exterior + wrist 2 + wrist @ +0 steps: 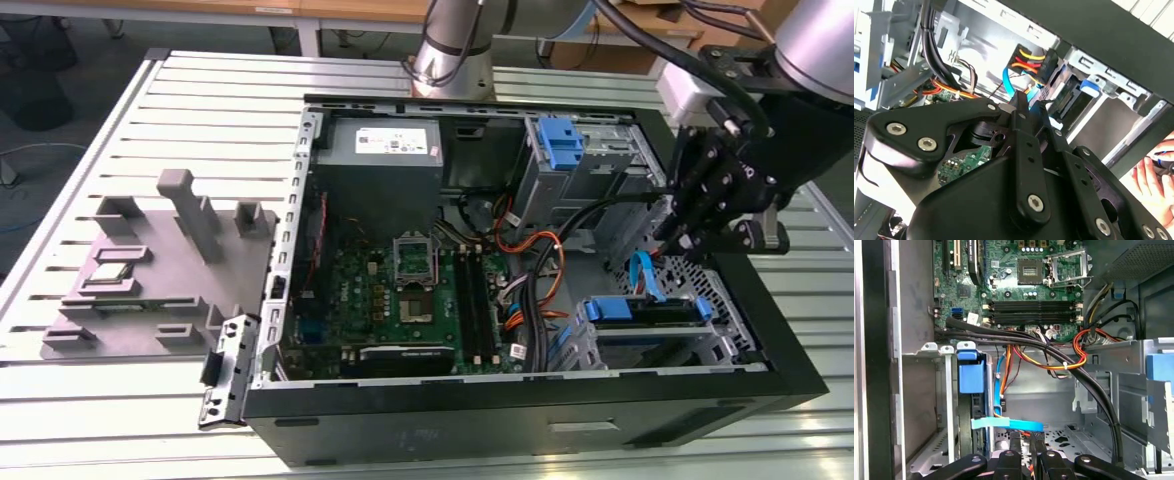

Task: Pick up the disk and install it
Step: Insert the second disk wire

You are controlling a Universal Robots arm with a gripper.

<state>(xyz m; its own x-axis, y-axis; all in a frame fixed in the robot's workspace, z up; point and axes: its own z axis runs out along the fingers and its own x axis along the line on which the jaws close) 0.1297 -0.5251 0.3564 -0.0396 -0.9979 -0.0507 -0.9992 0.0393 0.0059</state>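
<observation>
A slatted metal table (160,100) carries an open computer case (534,420) lying on its side, with a grey moulded fixture (147,270) beside it on the exterior view's left. Inside the case are the green motherboard (400,290) and, at the far end, a grey power supply box (387,145). The arm's black end effector (694,248) hangs over the case's side on the exterior view's right, above the drive bay and apart from it. In the first wrist view its fingers (1014,452) stand narrow, close together, with nothing gripped between them. The disk (647,312) sits in the drive bay in the case's near corner on the exterior view's right, its blue frame facing up, not touched by the end effector. A bundle of black cables (1054,347) crosses the case above the bay, and a flat light-blue cable (1006,424) lies just beside the disk. A person's hand (1154,175) shows outside the case in the second wrist view.
</observation>
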